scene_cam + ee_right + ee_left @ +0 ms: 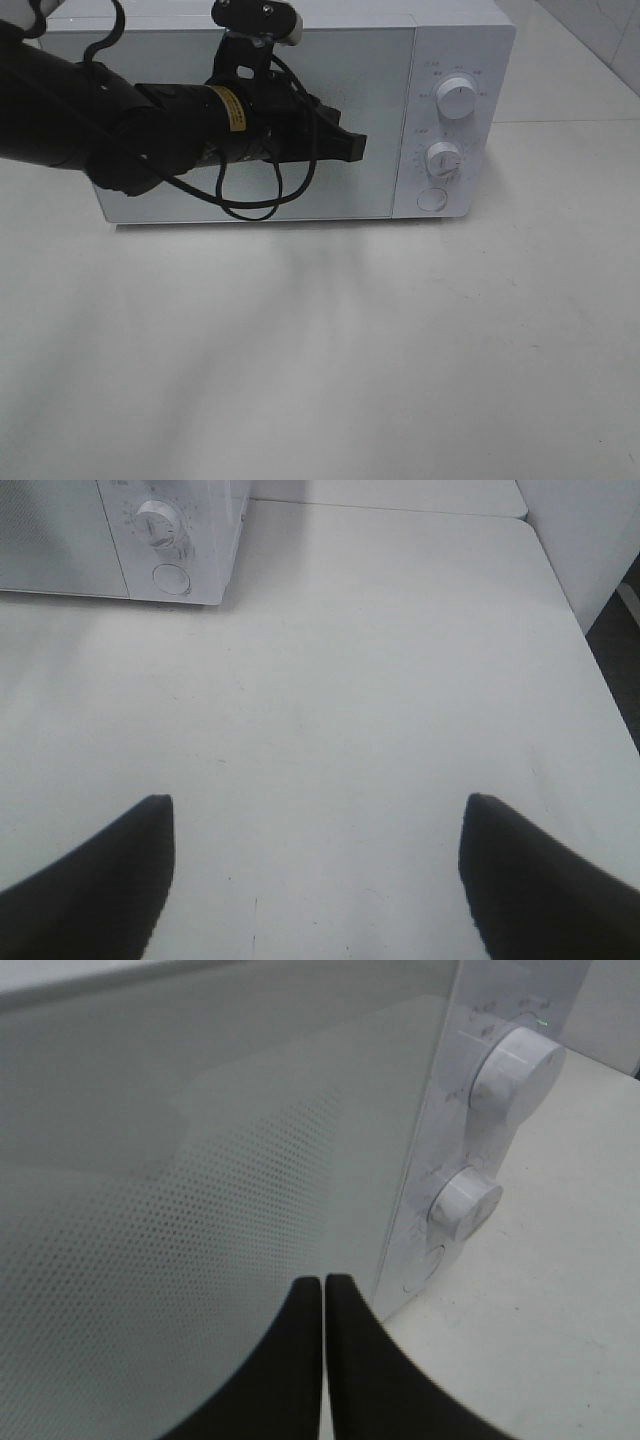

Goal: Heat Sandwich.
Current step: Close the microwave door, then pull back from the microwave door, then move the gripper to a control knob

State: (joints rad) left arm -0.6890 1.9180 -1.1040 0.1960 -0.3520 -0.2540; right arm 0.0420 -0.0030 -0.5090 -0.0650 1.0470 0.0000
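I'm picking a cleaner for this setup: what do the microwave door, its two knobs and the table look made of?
Microwave door: glossy glass or clear plastic over dotted mesh; it reflects. Upper knob and lower knob: smooth white plastic, apparently. Table: matte off-white, possibly laminate; no grain visible.

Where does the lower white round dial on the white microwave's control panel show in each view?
Exterior high: the lower white round dial sits right of centre in the picture's upper half.
Left wrist: the dial is right of centre, at mid height.
Right wrist: the dial is in the picture's upper left.
Shared landmark: the round white push button next to it, in all three.
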